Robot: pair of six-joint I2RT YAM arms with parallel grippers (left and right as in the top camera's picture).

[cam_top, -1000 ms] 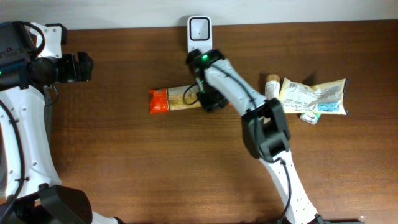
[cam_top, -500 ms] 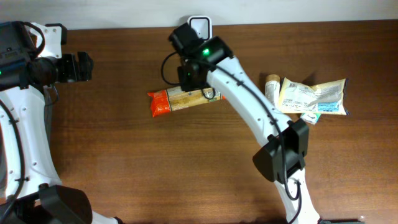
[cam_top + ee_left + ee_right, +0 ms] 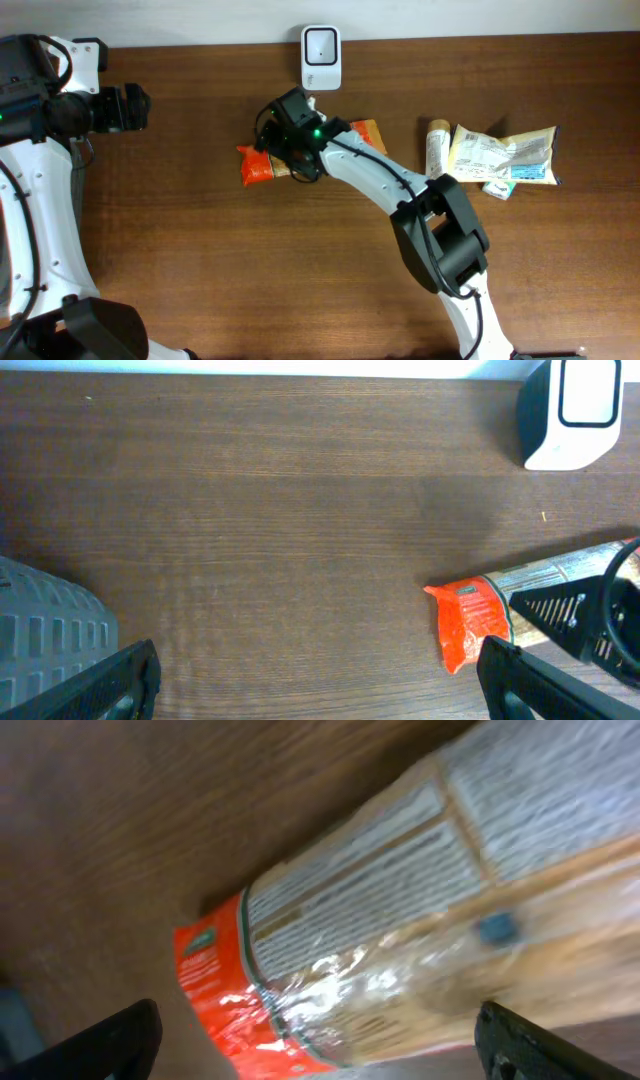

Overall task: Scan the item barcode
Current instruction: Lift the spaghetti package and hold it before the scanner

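Hangs with jaws spread wide at the right gripper (image 3: 320, 1042), one dark fingertip (image 3: 110, 1045) low at each edge of the wrist view, pinching nothing. Looks straight down on the snack packet (image 3: 380, 920) close beneath, flat on the desk (image 3: 200, 250); cannot tell whether touching it or just clear. Shows the packet's long axis slanting from lower left to upper right in that view, closer to the line between the fingertips than square to it. Seen from overhead, runs that axis across the desk, orange-red crimped end toward the left arm, other end toward the right and slightly nearer the back edge. Sits over the left-of-middle part of that length. Places the barcode scanner (image 3: 321, 52) just behind the packet at the back edge of the desk, near but apart. Puts the left gripper (image 3: 320, 685) well off at the left side, jaws likewise wide and empty, facing the packet's orange end. Makes the right arm plainly the nearer one. Probably calls for a wrist turn to bring the jaws across the short width before any lift toward the scanner; barcode face not identifiable here.
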